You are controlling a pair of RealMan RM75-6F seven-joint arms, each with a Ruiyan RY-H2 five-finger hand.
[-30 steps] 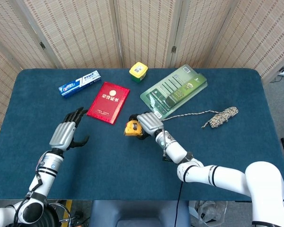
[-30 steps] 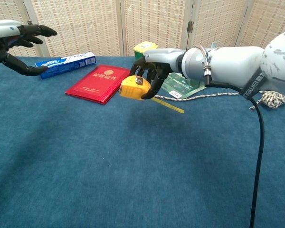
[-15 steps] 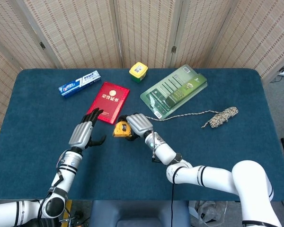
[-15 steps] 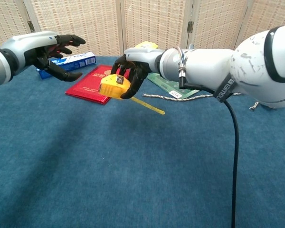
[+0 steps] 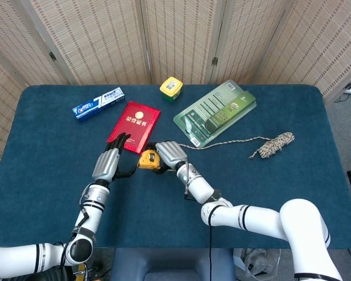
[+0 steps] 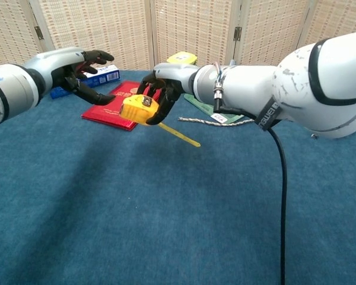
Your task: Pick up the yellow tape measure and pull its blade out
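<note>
My right hand point(image 5: 168, 154) point(image 6: 161, 89) grips the yellow tape measure point(image 5: 147, 160) point(image 6: 136, 108) and holds it in the air above the blue table. A short length of yellow blade point(image 6: 179, 135) sticks out of the case toward the lower right in the chest view. My left hand point(image 5: 110, 160) point(image 6: 83, 74) hangs open just to the left of the tape measure, fingers spread, thumb pointing toward the case, a small gap between them.
A red booklet point(image 5: 134, 126) lies right behind both hands. Further back are a toothpaste box point(image 5: 98, 103), a yellow-lidded jar point(image 5: 171, 88) and a green packet point(image 5: 215, 112). A coil of rope point(image 5: 273, 144) lies to the right. The blue table point(image 5: 269, 193) spreads around them.
My right hand carried the tape measure leftward. My left hand moved right and in toward it, closing the gap between the two hands.
</note>
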